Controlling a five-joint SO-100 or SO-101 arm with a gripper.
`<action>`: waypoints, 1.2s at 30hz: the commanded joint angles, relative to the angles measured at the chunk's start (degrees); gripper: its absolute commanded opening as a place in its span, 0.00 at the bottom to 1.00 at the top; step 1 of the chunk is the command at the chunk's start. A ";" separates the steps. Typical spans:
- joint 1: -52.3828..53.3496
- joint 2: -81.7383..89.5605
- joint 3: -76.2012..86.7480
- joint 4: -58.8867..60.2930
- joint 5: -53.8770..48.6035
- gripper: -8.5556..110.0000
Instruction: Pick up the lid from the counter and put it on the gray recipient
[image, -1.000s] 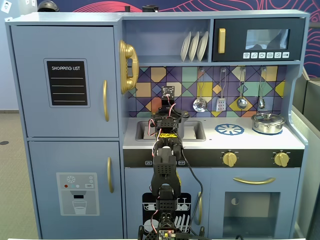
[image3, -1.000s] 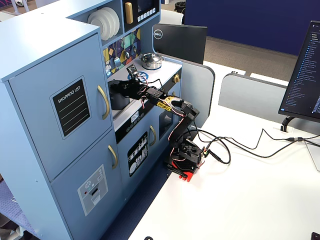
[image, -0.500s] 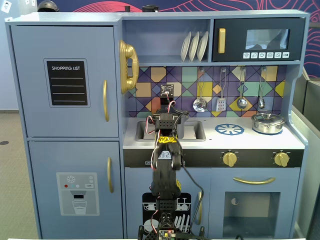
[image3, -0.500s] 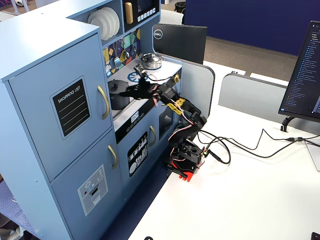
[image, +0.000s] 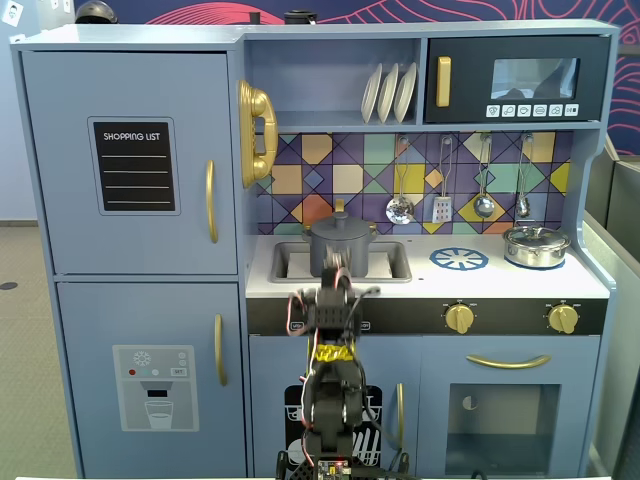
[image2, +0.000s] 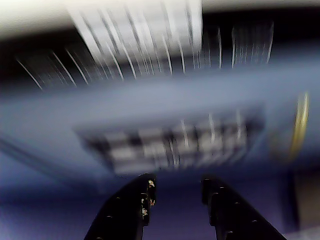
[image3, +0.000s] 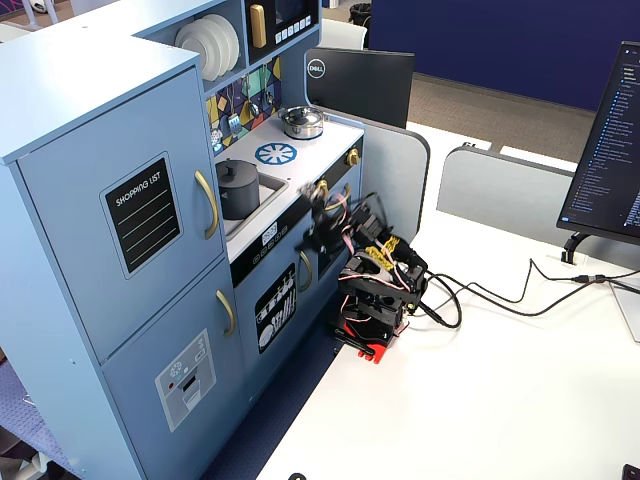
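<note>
The dark-gray pot (image: 341, 250) stands in the sink recess of the pale counter (image: 430, 282). The matte dark-gray lid (image: 341, 223) with its small knob lies on top of the pot; both also show in a fixed view, pot (image3: 237, 192) and lid (image3: 234, 168). My gripper (image: 334, 268) is in front of the counter edge, below and nearer than the pot, apart from it. It also shows in another fixed view (image3: 320, 203). In the blurred wrist view the gripper (image2: 176, 184) is open and empty, facing the blue cabinet front.
A shiny silver pot (image: 536, 246) sits at the counter's right, beside the printed blue burner (image: 459, 259). Gold knobs (image: 459, 318) line the front panel. Utensils (image: 400, 208) hang on the back wall. Cables (image3: 470, 300) and monitors (image3: 610, 150) are on the white desk.
</note>
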 joint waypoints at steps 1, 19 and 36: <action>2.81 6.42 11.43 1.23 0.97 0.07; 1.41 6.50 22.94 15.91 0.35 0.10; 1.41 6.50 22.94 15.91 0.35 0.11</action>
